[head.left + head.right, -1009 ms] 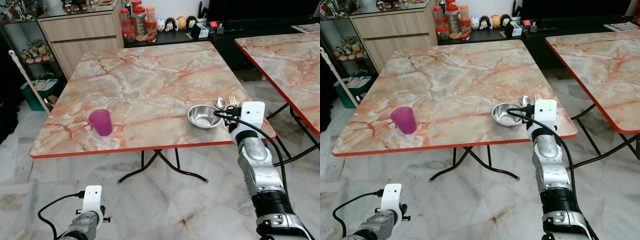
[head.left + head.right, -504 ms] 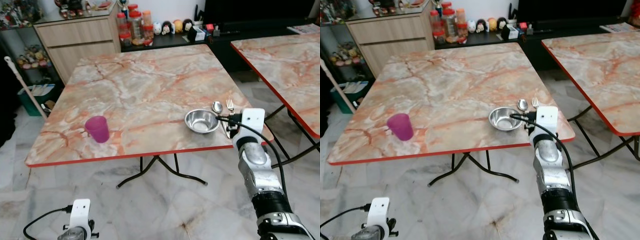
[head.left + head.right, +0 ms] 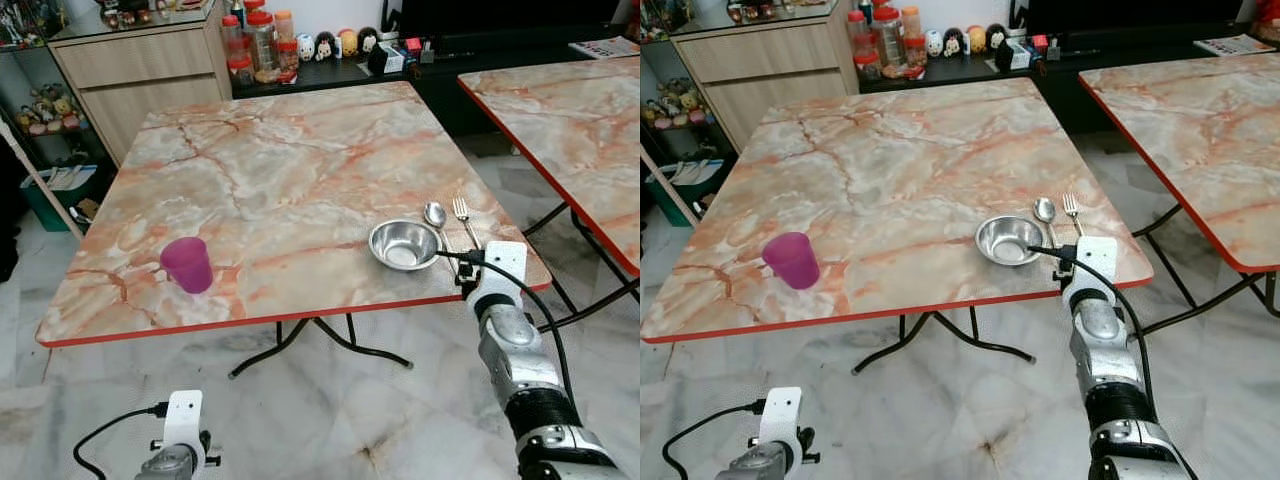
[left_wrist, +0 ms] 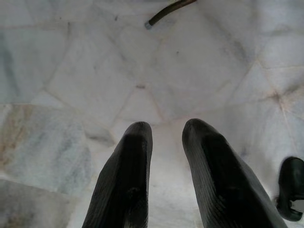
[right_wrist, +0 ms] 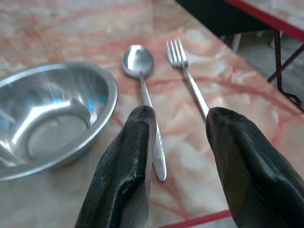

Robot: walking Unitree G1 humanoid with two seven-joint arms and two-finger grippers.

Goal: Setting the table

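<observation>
The table (image 3: 290, 170) sat higher in the head views a second ago and now fills more of the frame, near red edge included; that is mostly camera shift, since everything slid together. The real change is the right arm: its wrist block sat over the table next to the bowl (image 3: 404, 244) a second ago and now hangs lower there, so the arm has come down. My read: spoon and fork are placed, and this corner's setting is done bar the cup.

Cup (image 3: 187, 264), pink, stands upright near the front left, well apart from the bowl, likely the next thing to move. Spoon (image 3: 436, 217) lies just beside the bowl, fork (image 3: 464, 215) just beside the spoon, the two roughly parallel, handles toward the robot.

The right wrist view gives what the head views hide: right gripper (image 5: 178, 128) has fingers spread and empty, hovering over the handle ends, spoon handle near one finger, fork handle near the other. The left wrist view shows the left gripper (image 4: 165, 131) idle over the marble floor (image 4: 71, 71), fingers slightly apart, holding nothing.
</observation>
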